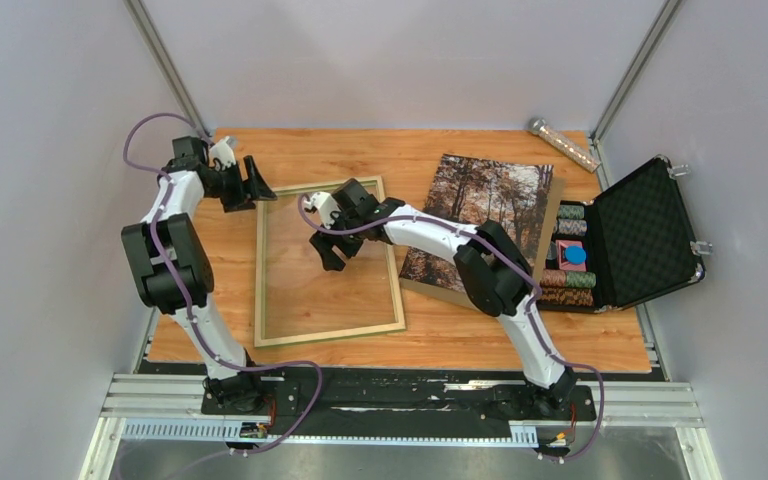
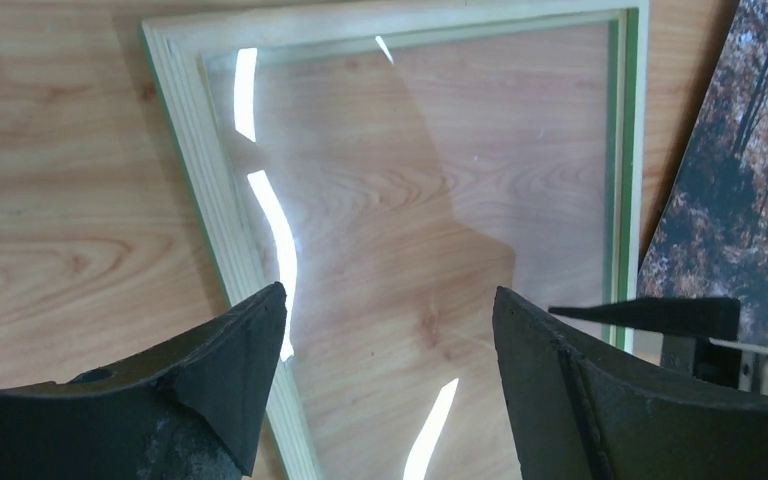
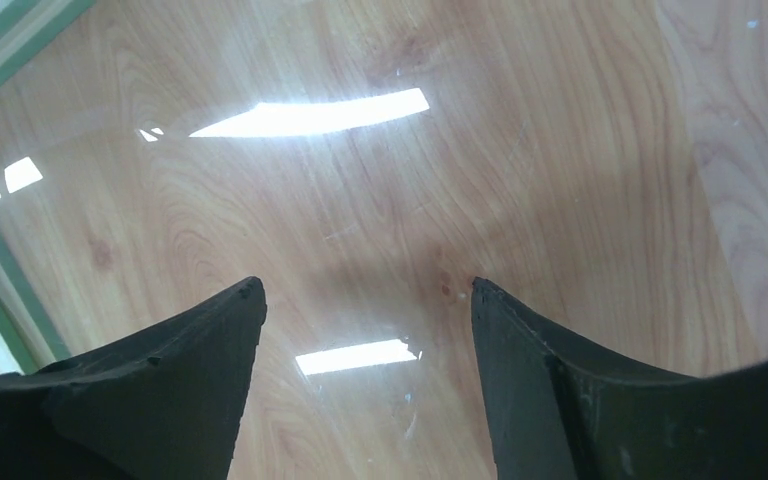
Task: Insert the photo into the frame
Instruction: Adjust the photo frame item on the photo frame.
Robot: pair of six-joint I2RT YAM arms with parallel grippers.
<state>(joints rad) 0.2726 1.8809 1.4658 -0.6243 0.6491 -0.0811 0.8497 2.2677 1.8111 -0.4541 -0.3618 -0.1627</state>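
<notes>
The frame (image 1: 330,333) lies flat at centre-left of the table, pale wood side up, with a clear pane inside. Its rail also shows in the left wrist view (image 2: 210,190) and the right wrist view (image 3: 0,280). The photo (image 1: 480,215), an autumn forest print, lies picture up to the right of the frame on a brown backing board (image 1: 553,215). The photo's edge shows in the left wrist view (image 2: 740,180). My left gripper (image 1: 258,185) (image 2: 390,293) is open and empty above the frame's far left corner. My right gripper (image 1: 338,255) (image 3: 366,284) is open and empty, low over the pane.
An open black case (image 1: 650,235) with several poker chips stands at the right edge. A clear tube (image 1: 564,144) lies at the back right. Grey walls close in the table on three sides.
</notes>
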